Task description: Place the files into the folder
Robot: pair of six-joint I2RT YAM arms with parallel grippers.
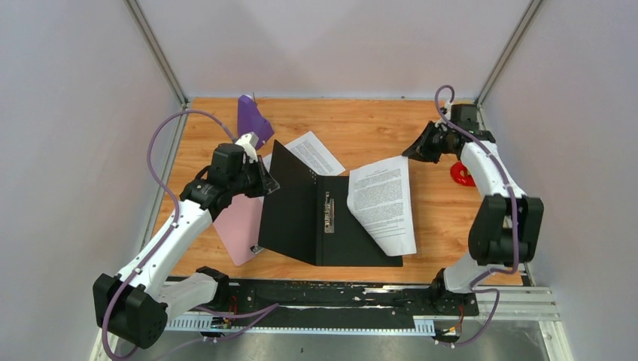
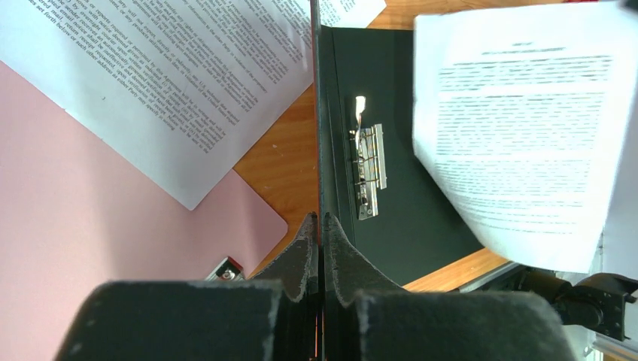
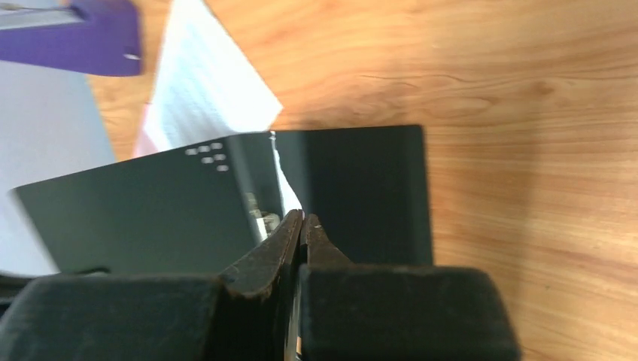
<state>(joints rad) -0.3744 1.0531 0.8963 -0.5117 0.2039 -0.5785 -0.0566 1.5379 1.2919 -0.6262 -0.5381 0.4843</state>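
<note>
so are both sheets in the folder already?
No, one printed sheet lies on the table behind the folder and its raised cover, and the right end effector grips the other sheet by its edge.

Looks like a robotics lab cell. White wall panels point(image 1: 75, 113) in aluminium posts point(image 1: 156, 53) box in a wood-grain tabletop point(image 1: 361, 128) (three sides). The left arm point(image 1: 162, 241) and right arm point(image 1: 489, 173) sit bolted to a black rail point(image 1: 338, 295), with purple cables point(image 1: 162, 143) looping.
</note>
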